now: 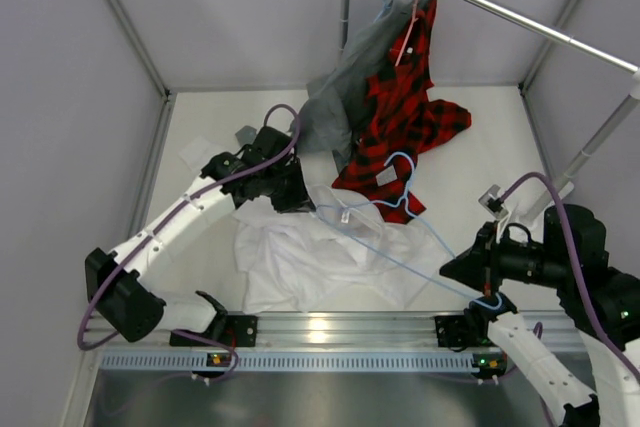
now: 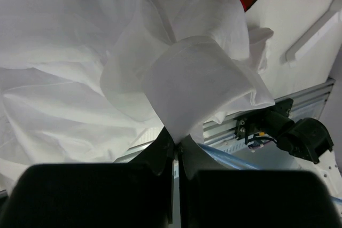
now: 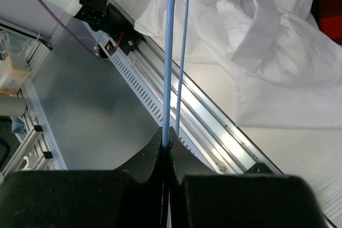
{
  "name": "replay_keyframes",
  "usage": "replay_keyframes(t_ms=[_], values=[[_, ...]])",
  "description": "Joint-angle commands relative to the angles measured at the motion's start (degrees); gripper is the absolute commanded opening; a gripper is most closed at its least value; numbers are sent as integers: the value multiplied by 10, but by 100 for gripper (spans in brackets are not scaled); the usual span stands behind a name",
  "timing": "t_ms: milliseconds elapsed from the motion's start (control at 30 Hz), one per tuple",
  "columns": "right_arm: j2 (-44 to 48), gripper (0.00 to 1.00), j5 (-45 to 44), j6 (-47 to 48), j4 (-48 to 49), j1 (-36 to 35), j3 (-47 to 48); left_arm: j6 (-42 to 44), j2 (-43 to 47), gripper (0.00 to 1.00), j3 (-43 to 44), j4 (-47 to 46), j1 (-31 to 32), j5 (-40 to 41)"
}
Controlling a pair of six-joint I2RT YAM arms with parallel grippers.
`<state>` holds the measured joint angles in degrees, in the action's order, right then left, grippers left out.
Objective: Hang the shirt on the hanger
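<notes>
The white shirt (image 1: 310, 257) lies crumpled on the table in front of the arm bases. My left gripper (image 1: 293, 197) is shut on a fold of it at its far edge; in the left wrist view the cloth (image 2: 192, 89) rises from the closed fingertips of that gripper (image 2: 176, 143). The light-blue hanger (image 1: 402, 156) lies slanting across the shirt, its hook over the plaid shirt. My right gripper (image 1: 490, 297) is shut on its near right corner; in the right wrist view the wire of the hanger (image 3: 170, 52) comes out of the closed gripper (image 3: 165, 140), with the shirt (image 3: 267, 52) beyond.
A red-and-black plaid shirt (image 1: 405, 112) on a pink hanger and a grey garment (image 1: 345, 97) on another light-blue one hang from the metal rail (image 1: 500, 7) and drape onto the table. An aluminium rail (image 1: 330, 327) runs along the near edge. Walls enclose the table.
</notes>
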<state>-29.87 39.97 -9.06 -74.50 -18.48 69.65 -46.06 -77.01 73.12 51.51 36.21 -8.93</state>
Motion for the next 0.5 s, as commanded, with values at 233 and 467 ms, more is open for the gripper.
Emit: replay_keyframes(t_ms=[233,467], values=[[-25,0,7,-28,178,9,-90,-30,49,0,-40,-84,0,-92],[-48,0,34,-82,297,8,-120,-16,61,0,-22,-141,25,-138]])
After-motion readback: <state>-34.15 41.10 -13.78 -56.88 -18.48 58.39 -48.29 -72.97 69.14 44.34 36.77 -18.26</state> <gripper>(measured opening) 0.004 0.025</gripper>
